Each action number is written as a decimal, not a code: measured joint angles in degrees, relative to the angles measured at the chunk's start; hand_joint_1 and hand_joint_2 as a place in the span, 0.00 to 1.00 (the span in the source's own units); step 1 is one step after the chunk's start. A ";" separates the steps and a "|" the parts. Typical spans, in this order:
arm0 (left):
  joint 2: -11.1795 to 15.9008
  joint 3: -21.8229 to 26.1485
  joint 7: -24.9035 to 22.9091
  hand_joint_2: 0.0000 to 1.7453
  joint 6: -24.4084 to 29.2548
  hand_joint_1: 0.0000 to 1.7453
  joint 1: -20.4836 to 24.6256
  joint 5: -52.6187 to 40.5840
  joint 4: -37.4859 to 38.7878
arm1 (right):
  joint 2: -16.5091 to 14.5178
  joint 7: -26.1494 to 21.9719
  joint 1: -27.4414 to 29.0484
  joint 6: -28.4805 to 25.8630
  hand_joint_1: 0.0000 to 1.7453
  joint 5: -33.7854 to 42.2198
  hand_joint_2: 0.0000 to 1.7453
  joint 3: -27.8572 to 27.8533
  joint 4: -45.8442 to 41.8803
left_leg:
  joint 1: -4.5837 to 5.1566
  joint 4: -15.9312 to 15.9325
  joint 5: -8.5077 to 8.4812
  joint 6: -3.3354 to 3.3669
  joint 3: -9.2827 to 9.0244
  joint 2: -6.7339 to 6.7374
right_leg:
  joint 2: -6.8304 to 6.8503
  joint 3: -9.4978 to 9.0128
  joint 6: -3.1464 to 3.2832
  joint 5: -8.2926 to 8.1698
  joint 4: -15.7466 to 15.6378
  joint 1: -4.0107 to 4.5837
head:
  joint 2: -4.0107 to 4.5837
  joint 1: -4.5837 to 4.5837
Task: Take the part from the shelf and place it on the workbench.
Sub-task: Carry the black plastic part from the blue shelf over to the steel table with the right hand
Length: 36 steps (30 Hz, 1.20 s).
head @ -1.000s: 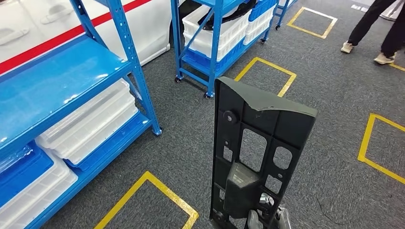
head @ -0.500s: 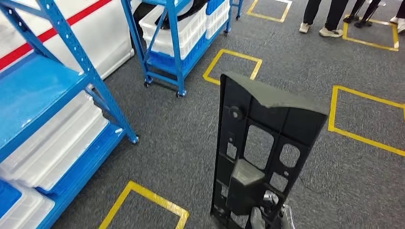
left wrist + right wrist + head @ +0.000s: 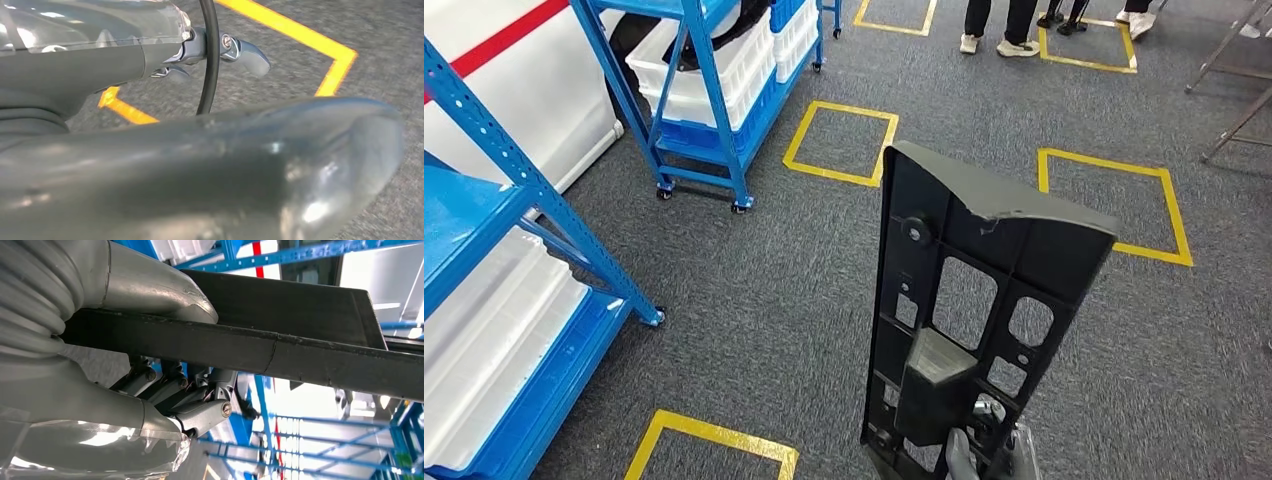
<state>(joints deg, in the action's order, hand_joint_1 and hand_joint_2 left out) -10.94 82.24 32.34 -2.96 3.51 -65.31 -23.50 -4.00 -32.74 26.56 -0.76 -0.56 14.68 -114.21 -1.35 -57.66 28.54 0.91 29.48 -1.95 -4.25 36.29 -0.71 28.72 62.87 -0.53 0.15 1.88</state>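
One large thing dominates the lower middle of the head view: the part (image 3: 969, 320), a dark grey plastic panel with cut-out windows, standing nearly upright with its long axis running from the bottom edge of the frame up toward the centre, its angled top edge tipping to the right. It is off the shelf and carried over grey carpet, well apart from any surface. Only the legs of a workbench are visible here, at the upper right edge, so I judge the placing step is not yet at hand and the carry comes first.

To the left of the frame stands the near blue shelf (image 3: 484, 215) with white bins (image 3: 484, 350) on its lower level; a second blue rack (image 3: 704, 90) on castors sits in the upper left. Yellow floor squares (image 3: 839, 140) lie around the upper middle, and people's feet (image 3: 999, 45) show at the top edge.

Smallest, at the very bottom of the head view, is the right hand (image 3: 984, 455), gripping the part at its lower end; in the right wrist view its thumb (image 3: 150, 282) presses one face of the panel's edge and the darker fingers (image 3: 170, 385) curl against the other. The part thus extends up and away from this hand, so its free top will swing widest when lowered. The left hand (image 3: 200, 165) hangs over the carpet; it is open.
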 joint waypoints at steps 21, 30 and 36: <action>-0.25 -0.73 0.10 0.00 -0.19 0.00 -0.49 -0.11 0.03 | -1.14 0.89 1.05 3.23 1.00 1.10 1.00 -1.38 -0.49 | 0.43 -14.46 6.46 -2.29 5.90 2.09 | 1.11 -3.40 2.64 -1.87 -4.72 0.29 | 0.00 0.02; -0.49 -0.93 0.11 0.00 -0.19 0.00 -0.19 -0.20 0.03 | -1.22 0.92 1.41 3.89 1.00 1.46 1.00 -1.56 -0.53 | 0.21 -0.36 0.05 -0.05 0.43 0.03 | -0.96 -1.22 0.12 -0.83 -1.96 0.02 | 0.00 -0.01; -0.54 -0.94 0.07 0.00 -0.17 0.00 -0.61 -0.27 0.03 | -1.22 0.92 1.42 3.91 1.00 1.57 1.00 -1.73 -0.51 | 0.62 0.05 0.01 0.52 0.41 4.91 | 4.02 4.31 -0.54 3.87 9.76 -0.23 | 0.00 -0.02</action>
<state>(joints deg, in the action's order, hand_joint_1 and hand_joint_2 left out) -11.47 81.30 32.41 -3.13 2.90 -65.58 -23.47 -5.22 -31.81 27.98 3.15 1.01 12.96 -114.72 -0.73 -57.61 28.54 1.43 29.89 2.96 -0.23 40.60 -1.26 32.59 72.63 -0.75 0.15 1.86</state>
